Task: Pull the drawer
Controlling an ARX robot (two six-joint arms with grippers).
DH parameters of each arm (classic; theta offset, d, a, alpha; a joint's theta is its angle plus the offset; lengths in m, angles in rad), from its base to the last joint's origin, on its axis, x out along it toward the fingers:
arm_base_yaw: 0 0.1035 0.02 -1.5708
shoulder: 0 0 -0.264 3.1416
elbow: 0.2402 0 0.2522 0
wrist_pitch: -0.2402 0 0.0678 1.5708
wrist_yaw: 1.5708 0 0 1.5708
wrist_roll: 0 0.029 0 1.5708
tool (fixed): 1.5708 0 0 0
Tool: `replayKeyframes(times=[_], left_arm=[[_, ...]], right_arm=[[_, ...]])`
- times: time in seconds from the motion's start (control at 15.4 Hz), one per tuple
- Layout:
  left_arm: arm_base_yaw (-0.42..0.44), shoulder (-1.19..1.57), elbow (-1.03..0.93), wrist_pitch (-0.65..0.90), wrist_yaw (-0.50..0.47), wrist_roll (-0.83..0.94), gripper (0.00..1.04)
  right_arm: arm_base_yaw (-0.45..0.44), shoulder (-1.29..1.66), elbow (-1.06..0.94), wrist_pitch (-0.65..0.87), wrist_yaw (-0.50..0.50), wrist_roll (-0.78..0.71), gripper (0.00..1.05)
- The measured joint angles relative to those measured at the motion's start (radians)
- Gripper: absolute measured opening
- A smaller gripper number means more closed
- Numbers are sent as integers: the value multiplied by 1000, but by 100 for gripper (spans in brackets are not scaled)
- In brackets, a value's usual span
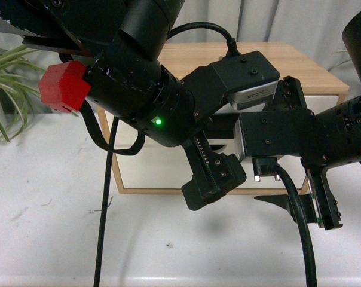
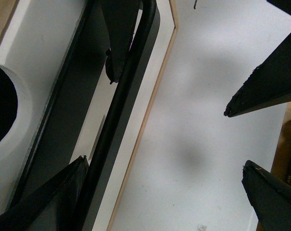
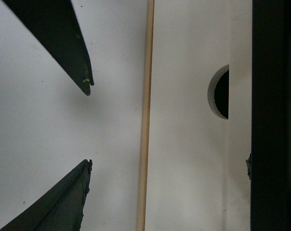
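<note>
While the left pincer (image 2: 97,119) sat wide open, fingertips (image 2: 115,57) at the bar handle (image 2: 122,106) gripping nothing, and the right pincer (image 3: 87,126) gaped empty at its 4 o'clock, the drawer (image 1: 149,169), 12 o'clock ahead, looked shut, pull not begun.

The drawer (image 2: 39,43) is plain white with a black handle (image 2: 119,115), the cabinet (image 1: 288,63) pale wood, the bench (image 1: 49,227) white, the right fingers (image 3: 63,43) black or perhaps very dark green, and the black left arm (image 1: 138,78) carries a red block (image 1: 64,86) and a green light (image 1: 158,122).
</note>
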Motion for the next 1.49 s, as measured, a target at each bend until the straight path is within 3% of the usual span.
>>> replayKeyframes(times=[0.65,0.84,1.17,1.49], left_arm=[[-39,-55,-101,66,11,-25,98],[-81,-171,-263,125,36,-71,98],[-116,-245,-378,169,53,-104,98],[-99,-325,-387,132,89,-157,98]], right_arm=[[14,-98,-132,43,42,49,98],[64,-249,-330,110,71,121,98],[99,-357,-452,119,69,155,98],[88,-393,-449,105,66,196,98]])
